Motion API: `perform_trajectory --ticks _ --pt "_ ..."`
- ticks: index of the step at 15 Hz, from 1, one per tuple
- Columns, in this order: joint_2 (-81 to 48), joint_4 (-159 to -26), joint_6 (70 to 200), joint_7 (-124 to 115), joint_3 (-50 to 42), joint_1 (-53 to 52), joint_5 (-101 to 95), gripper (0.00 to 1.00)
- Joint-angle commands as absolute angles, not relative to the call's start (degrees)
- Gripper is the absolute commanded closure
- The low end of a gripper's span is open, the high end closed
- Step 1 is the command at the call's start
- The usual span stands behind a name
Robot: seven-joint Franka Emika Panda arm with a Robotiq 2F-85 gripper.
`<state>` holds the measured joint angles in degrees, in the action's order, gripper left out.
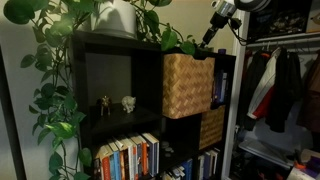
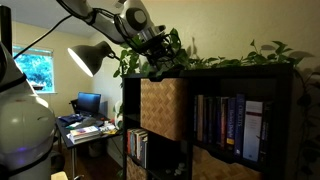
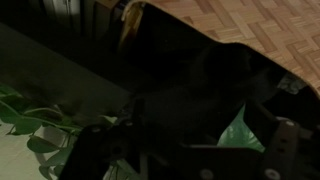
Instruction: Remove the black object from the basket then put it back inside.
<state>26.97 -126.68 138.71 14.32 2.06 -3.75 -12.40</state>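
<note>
Overhead, the jaws are spread wide with nothing gripped, just above the black shelf unit point(image 2: 240, 72), crowded by trailing plant leaves point(image 2: 185, 50). The tan wicker basket point(image 1: 188, 85) is set in an upper cubby beside books point(image 2: 225, 125), over an open cubby point(image 1: 212, 128); its contents cannot be seen.
</note>
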Motion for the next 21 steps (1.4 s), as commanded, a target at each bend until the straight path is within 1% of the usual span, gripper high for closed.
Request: perform_trajectory --ticks 1,8,12,13,14,15,19,21 --pt "26.18 -125.26 141.38 13.73 1.96 -2.92 -13.54 0.0" --pt "21.27 -123.99 148.82 16.73 -1.23 -3.76 -11.01 0.0" --pt "18.25 -122.62 150.52 17.85 -2.3 -4.01 -9.48 0.0" --pt "17.71 -122.33 150.85 18.12 -2.35 -4.13 -9.09 0.13" --pt "17.32 -122.05 151.02 18.35 -2.35 -4.16 -8.72 0.2" --pt "17.08 -122.02 151.1 18.65 -2.31 -4.25 -8.29 0.33" --pt "17.54 -122.88 150.4 21.04 -2.76 -5.2 -5.52 0.57" --pt "18.21 -123.2 150.29 21.3 -2.66 -5.08 -5.23 0.7"
